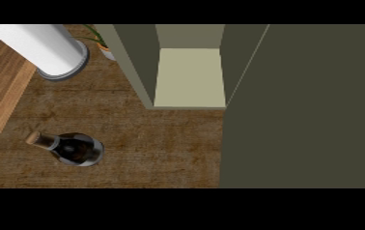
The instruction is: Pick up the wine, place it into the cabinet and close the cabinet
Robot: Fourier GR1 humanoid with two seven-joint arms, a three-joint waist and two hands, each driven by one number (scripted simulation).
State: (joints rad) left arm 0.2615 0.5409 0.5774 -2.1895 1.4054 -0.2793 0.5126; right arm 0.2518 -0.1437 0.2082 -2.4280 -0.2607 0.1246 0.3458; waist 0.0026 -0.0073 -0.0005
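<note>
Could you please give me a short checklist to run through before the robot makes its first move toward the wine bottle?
1. Wine bottle standing on the counter, nothing touching it: ok.
2. Cabinet open, pale shelf showing: ok.
3. Shelf has bare room for the bottle: ok.
4. Counter between bottle and cabinet free of things: ok.
5. White cylinder and potted plant stand apart from the bottle: ok.
6. Both hands ready: cannot tell, neither is in view.
</note>
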